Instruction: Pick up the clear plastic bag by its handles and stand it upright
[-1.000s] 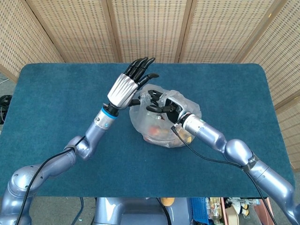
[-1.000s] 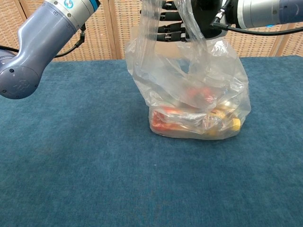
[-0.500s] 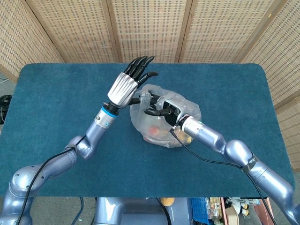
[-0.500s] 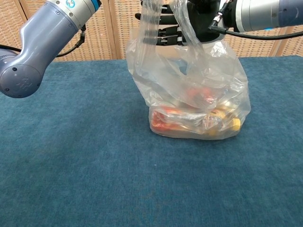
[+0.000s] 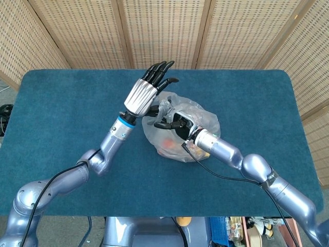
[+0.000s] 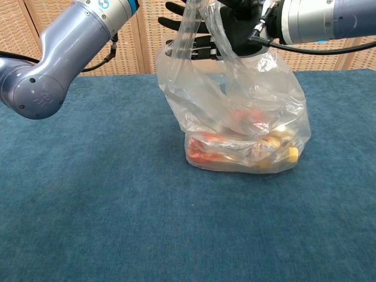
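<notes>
The clear plastic bag (image 5: 181, 135) (image 6: 235, 117) stands upright on the blue table, with red and yellow items (image 6: 241, 154) at its bottom. My right hand (image 5: 174, 121) (image 6: 226, 32) is at the bag's mouth and holds the handles (image 6: 200, 23), which run up over its dark fingers. My left hand (image 5: 148, 88) hovers just left of and above the bag's top, fingers straight and apart, holding nothing. Of my left arm, only the forearm (image 6: 70, 50) shows in the chest view.
The blue cloth-covered table (image 5: 61, 113) (image 6: 117, 223) stretches out on all sides of the bag. Wicker screens (image 5: 164, 31) stand close behind its far edge. A black cable (image 5: 221, 175) trails along my right arm.
My left hand has moved a little right and closer to the bag's top. My right hand has shifted left, the handles staying nearly in place. The bag's base has stayed put.
</notes>
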Robot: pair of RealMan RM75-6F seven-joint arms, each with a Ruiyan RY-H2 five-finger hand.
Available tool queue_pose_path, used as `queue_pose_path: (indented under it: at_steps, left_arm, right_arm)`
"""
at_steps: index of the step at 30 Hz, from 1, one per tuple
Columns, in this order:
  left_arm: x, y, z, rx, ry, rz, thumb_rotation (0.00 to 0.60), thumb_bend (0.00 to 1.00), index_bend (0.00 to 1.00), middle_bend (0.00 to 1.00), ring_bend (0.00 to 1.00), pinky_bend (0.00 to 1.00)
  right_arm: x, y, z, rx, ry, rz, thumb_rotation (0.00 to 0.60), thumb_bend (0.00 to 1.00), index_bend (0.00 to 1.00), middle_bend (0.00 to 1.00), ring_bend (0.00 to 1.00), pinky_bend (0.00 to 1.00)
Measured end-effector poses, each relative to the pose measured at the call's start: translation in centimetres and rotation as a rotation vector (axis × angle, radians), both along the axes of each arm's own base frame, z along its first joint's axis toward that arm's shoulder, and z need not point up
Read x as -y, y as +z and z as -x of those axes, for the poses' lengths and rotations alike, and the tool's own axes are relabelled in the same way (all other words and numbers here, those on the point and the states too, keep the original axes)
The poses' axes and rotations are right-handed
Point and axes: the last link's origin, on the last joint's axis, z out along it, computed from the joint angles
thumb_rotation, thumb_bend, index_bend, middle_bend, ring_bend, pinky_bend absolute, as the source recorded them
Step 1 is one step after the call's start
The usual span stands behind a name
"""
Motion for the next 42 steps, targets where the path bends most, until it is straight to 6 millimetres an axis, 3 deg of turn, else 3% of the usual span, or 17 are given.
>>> queue_pose_path:
  at_steps: [7,12,18,39,42]
  left_arm:
    - [0.13,-0.32,-0.05,-0.001,0.013,0.013,0.6,0.35,0.25,0.0,0.0,0.08]
    - [0.0,-0.38,-0.23,-0.001,0.023,0.017,0.6,0.35,0.25,0.0,0.0,0.08]
    - [-0.17,-0.43,-0.28,-0.004,0.037,0.021,0.6,0.35,0.25,0.0,0.0,0.08]
    - [-0.46,-0.43,-0.22,-0.023,0.053,0.018,0.6,0.35,0.25,0.0,0.0,0.08]
    - [-0.52,-0.39,-0.08,-0.026,0.056,0.021,0.6,0.35,0.2,0.0,0.0,0.08]
  right_arm:
    - [0.04,-0.46,-0.08,-0.001,-0.002,-0.008,0.6,0.1,0.36,0.38,0.17,0.2]
    - [-0.01,-0.55,0.19,-0.004,0.0,-0.012,0.6,0.17,0.44,0.45,0.26,0.22]
    - [-0.02,-0.44,0.28,0.004,0.0,-0.014,0.6,0.22,0.47,0.51,0.32,0.25]
    - [-0.31,-0.67,0.44,0.001,0.018,-0.024,0.6,0.26,0.53,0.57,0.37,0.25]
    - [-0.33,-0.69,0.5,-0.002,0.018,-0.022,0.6,0.28,0.54,0.59,0.37,0.25]
